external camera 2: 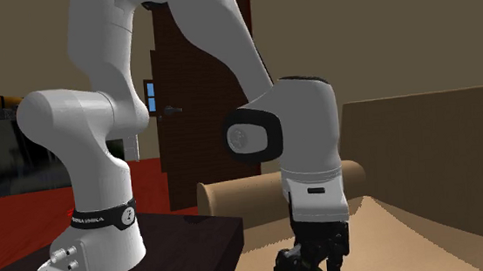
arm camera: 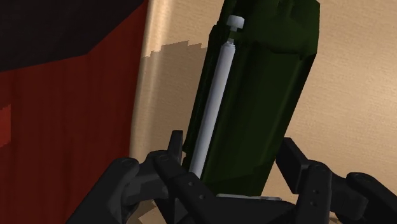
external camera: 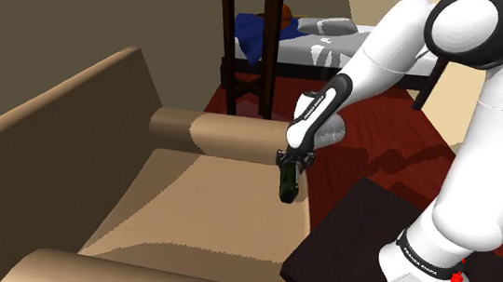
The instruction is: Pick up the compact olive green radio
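At the shoulder view's left a tan sofa (external camera: 188, 205) is seen, with its rolled armrest (external camera: 213, 134) lying across the far end of the seat. Just in front of that armrest, near the seat's open edge, the dark olive radio (external camera: 287, 181) is held flat beneath the gripper (external camera: 292, 162), which is clamped across its far end. In the wrist view the green casing is clasped between the black fingers (arm camera: 172, 165), and a pale grey antenna (arm camera: 213, 102) is folded flat along one face. The flat hold is judged to follow from a grasp made from above. Whether the radio's underside is clear of the cushion cannot be told. Farther right, the arm is carried by the dark stand (external camera: 363, 229).
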### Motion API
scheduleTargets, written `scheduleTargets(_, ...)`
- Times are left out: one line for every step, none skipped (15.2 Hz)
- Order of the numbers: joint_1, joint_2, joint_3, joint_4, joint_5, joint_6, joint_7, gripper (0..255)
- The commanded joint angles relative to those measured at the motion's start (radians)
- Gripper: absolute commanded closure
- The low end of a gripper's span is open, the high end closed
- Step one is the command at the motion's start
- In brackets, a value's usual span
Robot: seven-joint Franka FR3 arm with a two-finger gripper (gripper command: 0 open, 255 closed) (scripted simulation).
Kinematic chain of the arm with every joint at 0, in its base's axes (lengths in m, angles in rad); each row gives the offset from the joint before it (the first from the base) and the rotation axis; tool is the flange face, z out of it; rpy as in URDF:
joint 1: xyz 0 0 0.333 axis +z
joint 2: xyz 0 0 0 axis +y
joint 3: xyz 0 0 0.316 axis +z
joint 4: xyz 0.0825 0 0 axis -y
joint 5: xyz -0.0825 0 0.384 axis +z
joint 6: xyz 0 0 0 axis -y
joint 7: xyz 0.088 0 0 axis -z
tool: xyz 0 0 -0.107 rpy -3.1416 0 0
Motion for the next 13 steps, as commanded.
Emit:
scheduleTargets(0.003,-0.032,-0.006,-0.005,-0.009,-0.027,0.008,255)
scheduleTargets(0.005,-0.048,-0.008,-0.007,-0.013,-0.040,0.012,255)
scheduleTargets(0.006,-0.064,-0.011,-0.009,-0.018,-0.054,0.017,255)
scheduleTargets(0.008,-0.079,-0.013,-0.011,-0.022,-0.068,0.021,255)
scheduleTargets(0.009,-0.094,-0.015,-0.012,-0.027,-0.082,0.025,255)
scheduleTargets(0.010,-0.110,-0.017,-0.013,-0.032,-0.096,0.030,255)
scheduleTargets(0.010,-0.125,-0.019,-0.014,-0.036,-0.110,0.034,255)
scheduleTargets(0.011,-0.140,-0.020,-0.014,-0.040,-0.124,0.038,255)
scheduleTargets(0.011,-0.154,-0.022,-0.015,-0.045,-0.139,0.042,255)
scheduleTargets(0.011,-0.169,-0.023,-0.015,-0.049,-0.153,0.046,255)
scheduleTargets(0.011,-0.183,-0.024,-0.015,-0.053,-0.168,0.049,255)
scheduleTargets(0.011,-0.186,-0.024,-0.015,-0.053,-0.170,0.050,255)
scheduleTargets(0.011,-0.186,-0.024,-0.015,-0.053,-0.170,0.050,255)
